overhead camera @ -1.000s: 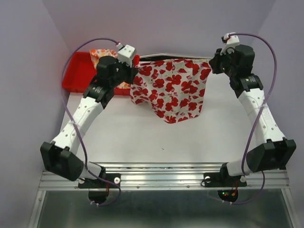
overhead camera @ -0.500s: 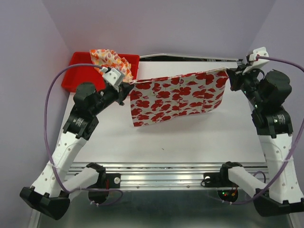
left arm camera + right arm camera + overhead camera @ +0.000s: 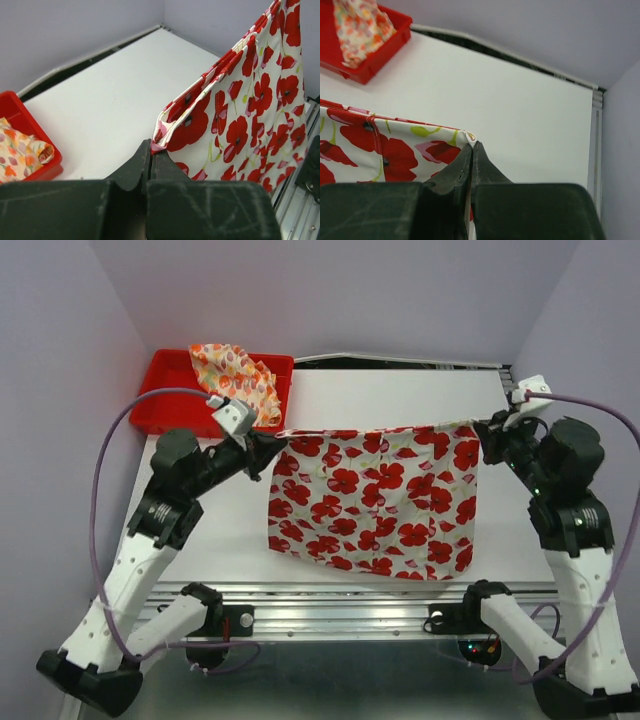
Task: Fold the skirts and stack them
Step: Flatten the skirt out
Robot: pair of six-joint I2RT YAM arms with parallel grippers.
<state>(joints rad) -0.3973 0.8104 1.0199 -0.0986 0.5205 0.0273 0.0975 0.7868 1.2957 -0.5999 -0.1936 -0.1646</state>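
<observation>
White cloth with big red flowers first, from the top external view: saw the flowered skirt [image 3: 370,505] hanging as a flat sheet above the table [image 3: 400,395], top edge stretched between 2 grippers. Found the left gripper [image 3: 278,440] clamped shut on the top left corner and the right gripper [image 3: 478,430] clamped shut on the top right corner. Spotted the cream skirt [image 3: 235,375] bunched in the red tray [image 3: 160,420] at the far left of the table — well apart from the flowered skirt.

From the left wrist: saw both fingers pinched together on a pink hem corner of the flowered skirt, with the red tray and cream skirt at the left edge.

From the right wrist: saw an equally tight pinch on the opposite corner — red tray and cream skirt far off at the upper left.
</observation>
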